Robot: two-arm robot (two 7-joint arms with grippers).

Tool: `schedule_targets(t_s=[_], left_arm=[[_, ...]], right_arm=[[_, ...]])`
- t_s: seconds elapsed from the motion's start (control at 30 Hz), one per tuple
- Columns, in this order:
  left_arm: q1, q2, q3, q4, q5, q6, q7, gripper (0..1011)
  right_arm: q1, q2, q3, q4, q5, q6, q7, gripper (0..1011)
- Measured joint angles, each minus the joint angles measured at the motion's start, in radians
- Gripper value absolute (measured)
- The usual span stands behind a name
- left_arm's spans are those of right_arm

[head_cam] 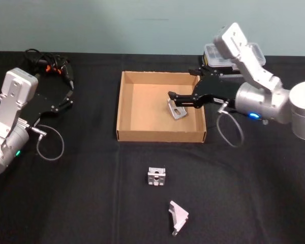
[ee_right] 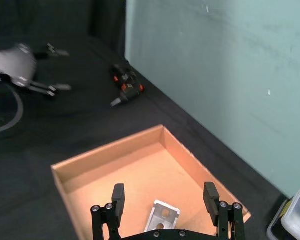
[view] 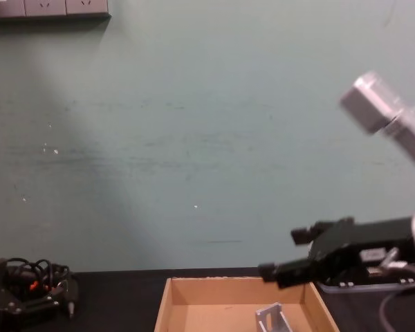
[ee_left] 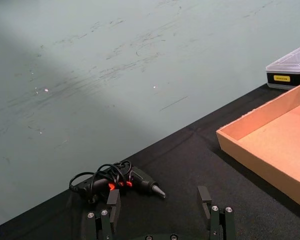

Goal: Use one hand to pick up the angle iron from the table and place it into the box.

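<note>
Right gripper over box, jaws spread.
Angle iron lies on box floor beneath; left gripper parked, jaws apart.

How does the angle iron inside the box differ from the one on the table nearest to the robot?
Place: the boxed angle iron lies on the floor of the box, by its right wall; the nearest angle iron lies on the table. Gripper: the open right gripper hovers over the boxed one; none is near the other, and the left gripper is parked far left. Shared: both are small pale metal brackets.
</note>
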Motion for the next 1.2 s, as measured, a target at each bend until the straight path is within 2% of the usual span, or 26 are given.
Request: schedule_targets(t_s=[0.1, 0.17, 0.27, 0.4, 0.5, 0.6, 0.67, 0.87, 1.2], left_arm=[[0.0, 0.0, 0.0, 0.0, 0.0, 0.0, 0.0, 1000], [0.0, 0.0, 0.0, 0.0, 0.0, 0.0, 0.0, 1000], [0.0, 0.0, 0.0, 0.0, 0.0, 0.0, 0.0, 1000], [0.0, 0.0, 0.0, 0.0, 0.0, 0.0, 0.0, 1000], [0.0, 0.0, 0.0, 0.0, 0.0, 0.0, 0.0, 1000], [0.0, 0.0, 0.0, 0.0, 0.0, 0.0, 0.0, 1000], [0.0, 0.0, 0.0, 0.0, 0.0, 0.0, 0.0, 1000], [0.0, 0.0, 0.0, 0.0, 0.0, 0.0, 0.0, 1000], [0.0, 0.0, 0.0, 0.0, 0.0, 0.0, 0.0, 1000]], right_arm=[[-0.037, 0.059, 0.023, -0.091, 0.034, -0.007, 0.029, 1004], [-0.053, 0.085, 0.032, -0.126, 0.05, -0.007, 0.041, 1004], [-0.1, 0.149, 0.056, -0.21, 0.097, -0.004, 0.075, 1004], [-0.137, 0.196, 0.069, -0.264, 0.133, 0.002, 0.105, 1004], [-0.183, 0.256, 0.073, -0.329, 0.169, 0.016, 0.141, 1004], [-0.205, 0.285, 0.072, -0.357, 0.184, 0.024, 0.156, 1004], [-0.228, 0.316, 0.063, -0.385, 0.2, 0.031, 0.179, 1004], [-0.248, 0.352, 0.031, -0.41, 0.22, 0.031, 0.222, 1004], [-0.232, 0.402, -0.058, -0.412, 0.2, 0.011, 0.311, 1004]])
